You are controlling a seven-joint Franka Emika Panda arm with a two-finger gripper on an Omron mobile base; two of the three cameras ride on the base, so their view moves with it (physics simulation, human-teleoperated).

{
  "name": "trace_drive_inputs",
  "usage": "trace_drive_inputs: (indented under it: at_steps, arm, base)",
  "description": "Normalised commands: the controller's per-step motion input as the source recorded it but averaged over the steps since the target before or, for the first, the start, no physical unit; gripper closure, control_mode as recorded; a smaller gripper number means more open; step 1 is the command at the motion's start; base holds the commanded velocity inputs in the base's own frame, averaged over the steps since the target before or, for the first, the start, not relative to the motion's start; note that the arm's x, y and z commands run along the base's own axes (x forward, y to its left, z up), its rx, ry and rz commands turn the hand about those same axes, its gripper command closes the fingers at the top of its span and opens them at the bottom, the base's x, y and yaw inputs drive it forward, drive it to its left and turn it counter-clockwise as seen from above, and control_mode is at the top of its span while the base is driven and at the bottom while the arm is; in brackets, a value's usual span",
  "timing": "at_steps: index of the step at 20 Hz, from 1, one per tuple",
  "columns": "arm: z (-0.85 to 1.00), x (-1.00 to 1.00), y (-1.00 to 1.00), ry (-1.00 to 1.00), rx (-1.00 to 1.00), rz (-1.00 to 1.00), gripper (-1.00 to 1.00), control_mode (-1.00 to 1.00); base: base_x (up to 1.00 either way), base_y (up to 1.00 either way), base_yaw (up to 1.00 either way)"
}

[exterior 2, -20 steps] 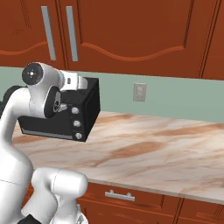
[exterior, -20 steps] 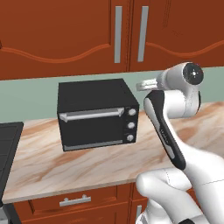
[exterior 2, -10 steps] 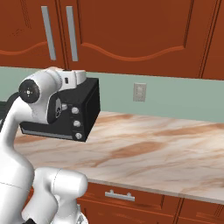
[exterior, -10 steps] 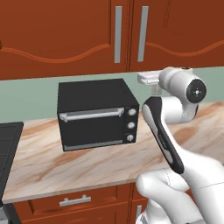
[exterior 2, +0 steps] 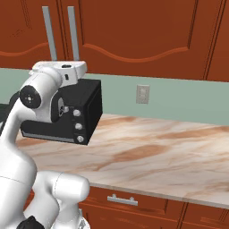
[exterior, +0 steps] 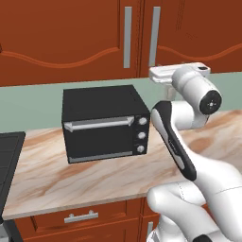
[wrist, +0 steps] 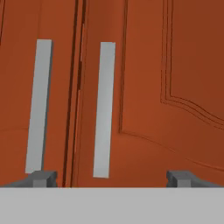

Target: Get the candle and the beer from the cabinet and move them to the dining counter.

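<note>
The cabinet (exterior: 71, 38) is a reddish-brown wall unit above the counter, and both of its tall doors are closed. Two vertical grey bar handles (exterior: 127, 37) (exterior: 154, 36) flank the seam between the doors. My gripper (wrist: 110, 177) is open and faces the doors close up. Its fingertips (wrist: 43, 177) stand wide apart below the right door's handle (wrist: 105, 109), touching nothing. The white hand (exterior: 163, 73) hovers just under the handles, also seen as the hand (exterior 2: 67, 71) from the right. The candle and the beer are hidden. The dining counter is out of view.
A black toaster oven (exterior: 104, 123) sits on the marbled counter (exterior 2: 156, 152) directly below and left of my hand. A wall outlet (exterior 2: 142, 94) is on the green backsplash. Drawers with short handles (exterior: 81, 217) run under the counter. A dark stove edge (exterior: 7, 160) lies at far left.
My hand has risen from beside the toaster oven's top toward the cabinet handles, and the upper arm joint dropped lower in the left base view. The gripper stayed open.
</note>
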Motion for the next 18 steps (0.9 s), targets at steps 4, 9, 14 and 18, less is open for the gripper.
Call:
trace_drive_inputs:
  at_steps: [4, 9, 14, 18]
  arm:
    - [0.26, 0.07, 0.16, -0.05, 0.0, 0.01, -1.0, -1.0]
    - [0.22, 0.23, 0.09, -0.06, 0.0, 0.04, -1.0, -1.0]
    - [0.18, 0.32, 0.0, -0.06, 0.0, 0.03, -1.0, -1.0]
    - [0.06, 0.44, 0.0, -0.09, 0.0, 0.0, -1.0, -1.0]
  base:
    - [0.0, 0.0, 0.0]
    - [0.0, 0.0, 0.0]
    - [0.0, 0.0, 0.0]
    - [0.0, 0.0, 0.0]
